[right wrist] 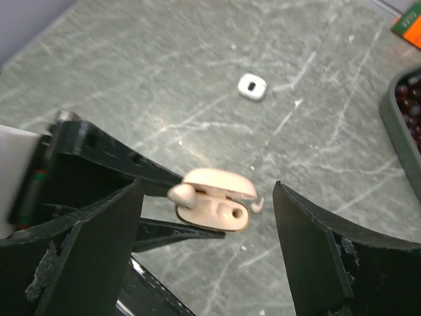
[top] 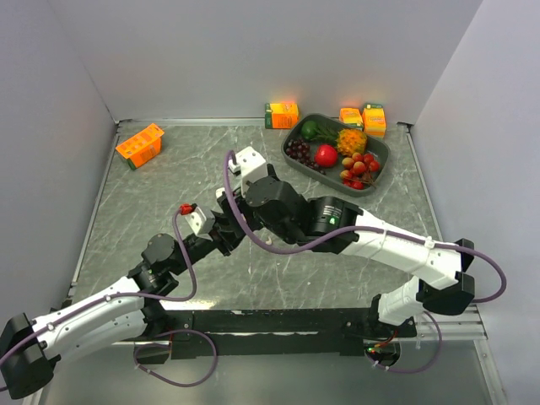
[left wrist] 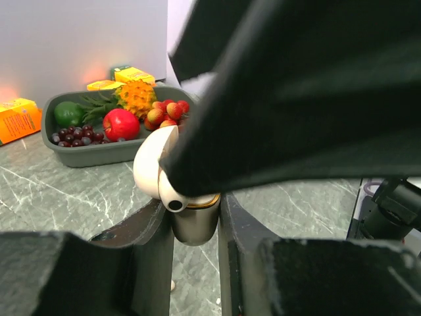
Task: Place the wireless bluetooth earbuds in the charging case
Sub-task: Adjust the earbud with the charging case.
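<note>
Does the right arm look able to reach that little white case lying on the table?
Probably yes. The white case lies alone on the table beyond the open right gripper. The beige case in the left gripper sits between its fingers, so it would have to lift clear first.

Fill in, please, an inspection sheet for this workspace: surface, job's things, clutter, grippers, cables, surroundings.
Surface: grey marbled table, scratched; no spill seen.
Job's things: beige charging case, lid open, held above the table; white case lying on the table; small pale piece beside the beige case, too small to identify.
Clutter: fruit tray; orange boxes near the back wall.
Grippers: left gripper, fingers clamped on the beige case; right gripper, fingers open on either side of it, not touching.
Cables: purple cables loop along both arms.
Surroundings: plain grey walls.
</note>
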